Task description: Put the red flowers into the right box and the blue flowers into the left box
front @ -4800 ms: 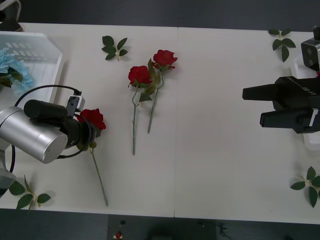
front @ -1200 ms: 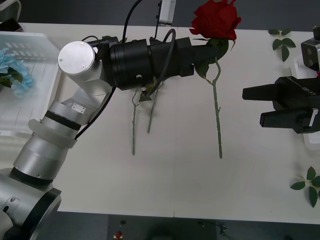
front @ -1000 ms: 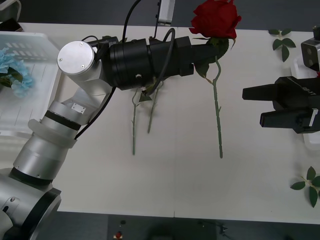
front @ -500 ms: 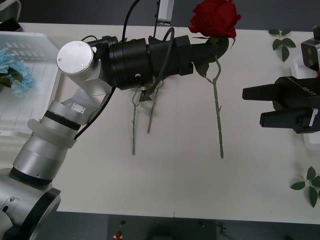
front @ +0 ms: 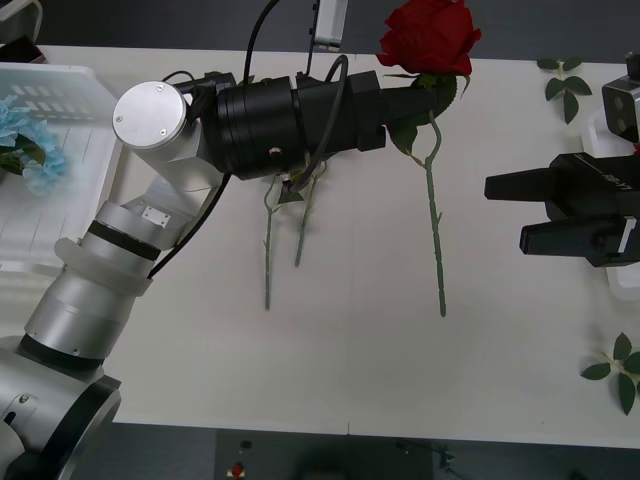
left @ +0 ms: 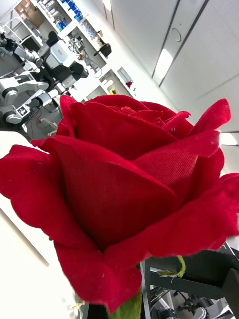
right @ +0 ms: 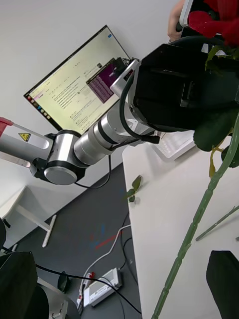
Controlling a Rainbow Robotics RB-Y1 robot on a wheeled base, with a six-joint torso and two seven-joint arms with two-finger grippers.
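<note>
My left gripper (front: 428, 92) is shut on a red flower just under its bloom (front: 430, 38), holding it high over the table's middle. Its stem (front: 435, 230) hangs down towards the tabletop. The same bloom (left: 124, 199) sits close in the left wrist view. Two more red flowers lie under the left arm, with their stems (front: 268, 250) showing and their blooms hidden. My right gripper (front: 505, 212) waits open at the right, level with the hanging stem (right: 194, 224). Blue flowers (front: 20, 140) lie in the left box (front: 70, 200). The right box (front: 593, 135) peeks out behind the right arm.
Loose leaf sprigs lie at the far right corner (front: 565, 85) and near the front right edge (front: 620, 370). The left arm (front: 160, 200) spans the table's left half. Open tabletop lies between the hanging stem and the right gripper.
The left gripper has lifted the red flower off the table's left side and carried it up and to the right. Over the last second it has hardly moved. The right arm is still.
</note>
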